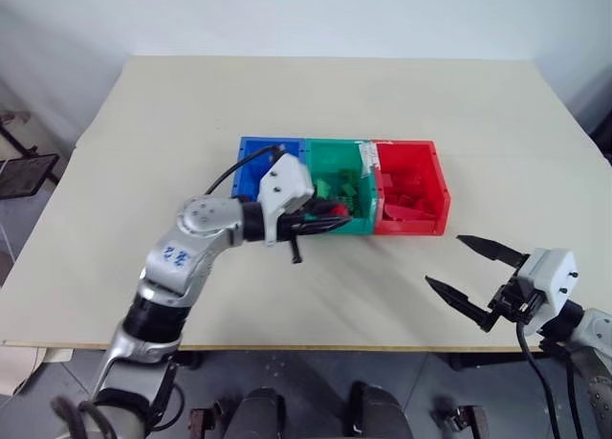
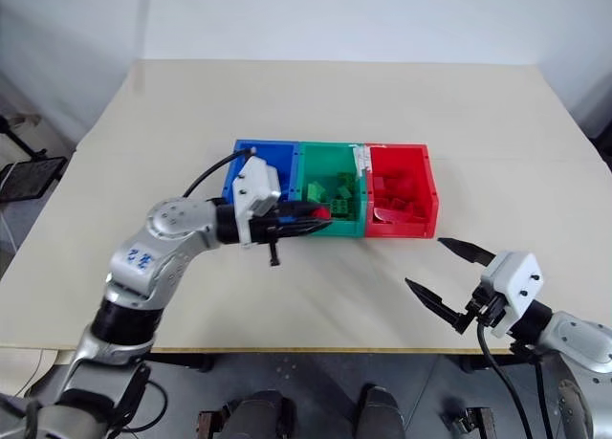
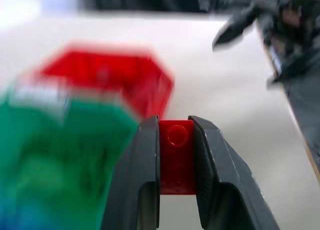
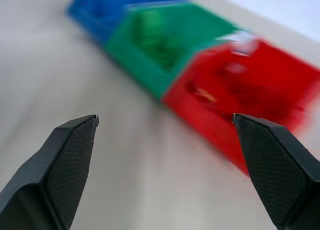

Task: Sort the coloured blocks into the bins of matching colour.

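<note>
- Three joined bins (image 1: 435,162) are set in a row on the desk (image 1: 172,104).
- Bricks (image 1: 341,186) are held in the middle bin and more (image 1: 406,192) in the right one.
- The left hand (image 1: 337,216) is placed over the middle bin's near wall.
- The right hand (image 1: 462,270) is placed right of the bins, nearer the desk's front edge.

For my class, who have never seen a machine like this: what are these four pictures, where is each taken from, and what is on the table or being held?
This is a humanoid robot with two arms, each ending in a gripper with two black jaws. The two wide pictures come from the robot's head, looking down over its arms at a pale table. The two close-ups come from cameras on its wrists, looking along each gripper's jaws.

On the table stand three joined bins: a blue bin, a green bin and a red bin. The green and red ones hold bricks of their own colour.

The left gripper is shut on a small red brick, carried near the front of the green bin. The right gripper hangs open and empty over the table, nearer the robot than the red bin.
</note>
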`<state>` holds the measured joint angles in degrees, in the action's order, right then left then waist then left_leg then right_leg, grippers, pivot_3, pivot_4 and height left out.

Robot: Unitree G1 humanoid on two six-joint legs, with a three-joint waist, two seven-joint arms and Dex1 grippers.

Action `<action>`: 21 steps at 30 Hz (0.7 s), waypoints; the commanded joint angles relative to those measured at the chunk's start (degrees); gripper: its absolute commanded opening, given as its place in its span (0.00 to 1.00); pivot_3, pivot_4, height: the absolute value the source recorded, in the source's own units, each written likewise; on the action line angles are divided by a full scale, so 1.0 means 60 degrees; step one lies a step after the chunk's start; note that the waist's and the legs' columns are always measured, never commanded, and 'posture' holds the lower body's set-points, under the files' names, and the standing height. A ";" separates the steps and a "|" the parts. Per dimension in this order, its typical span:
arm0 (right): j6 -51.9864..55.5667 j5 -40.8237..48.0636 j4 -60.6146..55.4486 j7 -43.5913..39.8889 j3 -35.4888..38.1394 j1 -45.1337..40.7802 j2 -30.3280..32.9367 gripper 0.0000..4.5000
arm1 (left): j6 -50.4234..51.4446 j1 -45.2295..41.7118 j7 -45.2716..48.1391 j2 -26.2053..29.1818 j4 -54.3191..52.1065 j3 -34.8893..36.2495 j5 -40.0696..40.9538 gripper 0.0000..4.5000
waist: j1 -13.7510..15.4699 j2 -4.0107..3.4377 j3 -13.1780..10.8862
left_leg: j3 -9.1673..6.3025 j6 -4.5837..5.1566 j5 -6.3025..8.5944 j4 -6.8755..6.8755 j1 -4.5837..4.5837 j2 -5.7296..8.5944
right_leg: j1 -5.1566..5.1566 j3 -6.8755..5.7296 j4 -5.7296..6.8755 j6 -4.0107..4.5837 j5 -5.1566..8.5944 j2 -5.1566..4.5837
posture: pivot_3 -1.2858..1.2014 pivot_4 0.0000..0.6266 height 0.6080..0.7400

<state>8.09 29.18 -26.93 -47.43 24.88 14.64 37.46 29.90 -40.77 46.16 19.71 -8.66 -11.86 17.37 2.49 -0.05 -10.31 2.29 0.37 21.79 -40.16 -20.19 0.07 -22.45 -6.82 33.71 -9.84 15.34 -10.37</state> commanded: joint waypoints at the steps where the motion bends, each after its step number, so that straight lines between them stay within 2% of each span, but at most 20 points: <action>1: 0.0309 0.0186 -0.0636 0.1014 0.1016 0.0370 -0.0321 1.00 | -0.1566 -0.1285 -0.0767 -0.1117 0.2047 -0.0683 -0.1173 0.11 | 0.0054 0.0001 -0.0001 | -0.0001 0.0004 -0.0003 0.0001 -0.0004 0.0000 | -0.0001 -0.0002 -0.0002 0.0001 0.0000 0.0001 | 0.52 0.24 1.00; 7: 0.0595 0.0126 -0.1159 0.1645 0.1245 0.0883 -0.0622 1.00 | -0.4497 -0.3928 -0.1511 -0.3153 0.6945 -0.0699 -0.2204 0.11 | 0.0152 0.0010 -0.0006 | 0.0011 0.0033 -0.0012 -0.0001 -0.0042 0.0023 | 0.0000 -0.0001 -0.0071 0.0000 0.0000 -0.0009 | 0.52 0.24 1.00; 10: 0.0567 0.0153 -0.1491 0.1851 0.1252 0.1213 -0.0875 1.00 | -0.5442 -0.4635 -0.1505 -0.3639 0.8796 -0.0530 -0.2387 0.11 | 0.0106 0.0009 -0.0006 | 0.0011 0.0035 -0.0011 0.0025 -0.0040 0.0022 | -0.0004 -0.0008 -0.0079 -0.0002 -0.0001 -0.0009 | 0.52 0.24 1.00; 14: 0.0440 0.0089 -0.1759 0.1959 0.1193 0.1571 -0.1100 1.00 | -0.6096 -0.5011 -0.1289 -0.3840 0.9823 -0.0303 -0.2427 0.11 | 0.0062 0.0010 -0.0006 | 0.0021 0.0037 -0.0010 0.0036 -0.0038 0.0019 | -0.0012 -0.0010 -0.0083 -0.0002 -0.0001 -0.0008 | 0.52 0.24 1.00; 15: 0.0409 0.0079 -0.1796 0.1977 0.1180 0.1630 -0.1142 1.00 | -0.6187 -0.5079 -0.1271 -0.3836 0.9950 -0.0256 -0.2455 0.28 | 0.0063 0.0009 -0.0006 | 0.0020 0.0038 -0.0011 0.0034 -0.0039 0.0019 | -0.0012 -0.0010 -0.0082 -0.0002 -0.0001 -0.0008 | 0.52 0.24 1.00; 16: 0.0380 0.0072 -0.1821 0.1997 0.1159 0.1669 -0.1191 1.00 | -0.6240 -0.5134 -0.1273 -0.3807 1.0044 -0.0178 -0.2464 0.32 | 0.0069 0.0010 -0.0006 | 0.0022 0.0039 -0.0011 0.0029 -0.0040 0.0019 | -0.0012 -0.0008 -0.0083 -0.0002 -0.0001 -0.0008 | 0.52 0.24 1.00; 21: 0.0181 0.0003 -0.1759 0.1869 0.0949 0.1656 -0.1201 1.00 | -0.6273 -0.4764 -0.0655 -0.3485 0.9455 0.0187 -0.2202 0.68 | 0.0080 0.0008 -0.0006 | 0.0021 0.0042 -0.0011 0.0021 -0.0041 0.0019 | -0.0010 -0.0006 -0.0082 -0.0002 -0.0001 -0.0010 | 0.52 0.24 1.00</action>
<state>11.01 29.27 -35.91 -35.95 30.25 24.65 30.49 -7.06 -69.30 40.33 -1.20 52.02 -11.74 2.93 2.97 0.00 -10.35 2.41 0.63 21.72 -40.03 -20.43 0.18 -22.50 -6.87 33.23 -9.85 15.33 -10.42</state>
